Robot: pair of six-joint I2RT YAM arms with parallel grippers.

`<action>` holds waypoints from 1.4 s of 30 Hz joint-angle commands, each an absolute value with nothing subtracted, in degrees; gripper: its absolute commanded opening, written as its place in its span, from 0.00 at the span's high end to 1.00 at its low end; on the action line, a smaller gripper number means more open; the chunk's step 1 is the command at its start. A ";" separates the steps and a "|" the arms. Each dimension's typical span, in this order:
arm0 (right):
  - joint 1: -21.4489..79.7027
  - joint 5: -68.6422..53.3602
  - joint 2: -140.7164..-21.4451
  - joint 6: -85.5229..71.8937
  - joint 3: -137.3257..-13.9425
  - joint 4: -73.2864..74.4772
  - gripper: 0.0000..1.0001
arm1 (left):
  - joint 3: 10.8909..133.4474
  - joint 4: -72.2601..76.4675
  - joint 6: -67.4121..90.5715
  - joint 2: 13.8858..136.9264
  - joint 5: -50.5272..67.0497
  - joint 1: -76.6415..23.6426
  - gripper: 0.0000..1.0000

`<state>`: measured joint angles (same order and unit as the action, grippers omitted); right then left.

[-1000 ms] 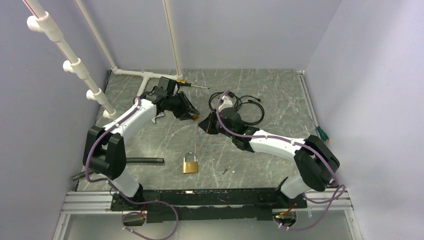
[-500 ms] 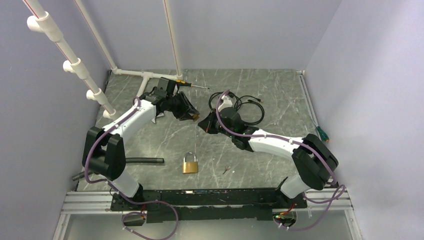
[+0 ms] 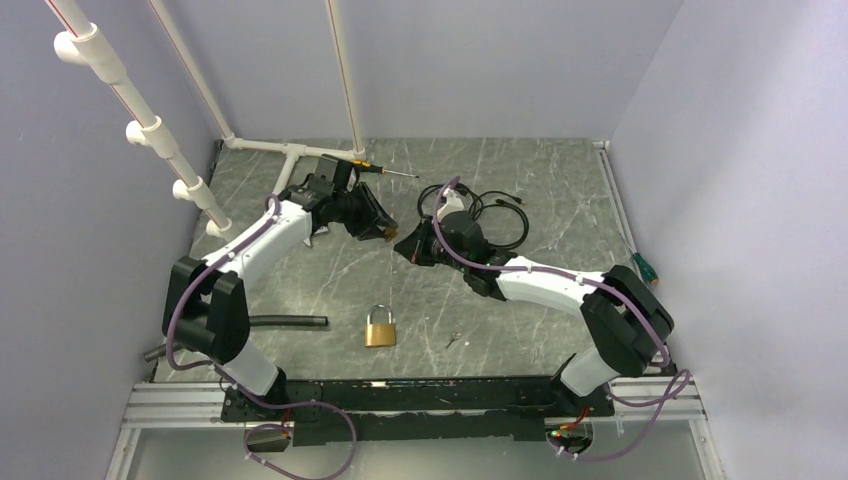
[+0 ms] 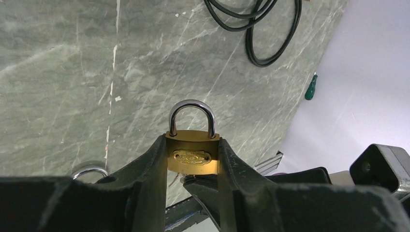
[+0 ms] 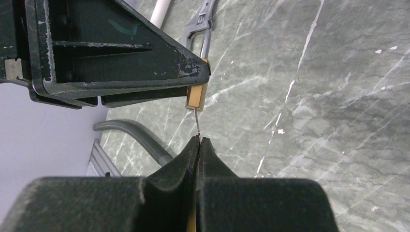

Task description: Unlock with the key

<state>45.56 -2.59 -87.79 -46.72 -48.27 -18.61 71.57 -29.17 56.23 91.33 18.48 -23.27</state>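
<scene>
The left jaws grip the brass padlock (image 4: 193,153) by its two narrow sides and hold it in the air above the surface (image 3: 560,190), over its far middle part. The closed shackle (image 4: 191,108) points away from the wrist, and the bottom face, where the keyhole should be, is turned toward the right arm. I think it is held so on purpose: with the sides clamped the body cannot turn when the key is twisted, and the keyhole is free. The right jaws are closed tight on the key (image 5: 197,124). Only its thin blade comes out from the tips, in line with the lock, and its end meets the bottom face of the padlock. Whether it is already inside the keyhole I cannot tell. The step in hand seems to be the insertion, and the shackle is not yet open. On the front of the padlock there is an oval embossed plate (image 4: 192,156) — surely a maker's mark, but its writing is too small to read. A second padlock (image 3: 379,327) lies flat on the surface near the arm bases, not touched.
</scene>
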 commanded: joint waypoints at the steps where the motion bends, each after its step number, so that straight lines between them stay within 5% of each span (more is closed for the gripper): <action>1: 45.20 -5.80 -88.28 -47.90 -51.02 -22.95 1.00 | 71.89 -28.06 55.38 87.61 16.31 -23.94 1.00; 42: 42.19 -5.25 -88.98 -55.33 -55.75 -19.17 1.00 | 71.82 -31.90 55.60 82.28 -4.03 -31.79 1.00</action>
<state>42.70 -8.03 -89.06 -55.13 -53.41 -15.73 71.35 -30.00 54.96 84.55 -3.53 -30.98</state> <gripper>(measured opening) 0.008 0.368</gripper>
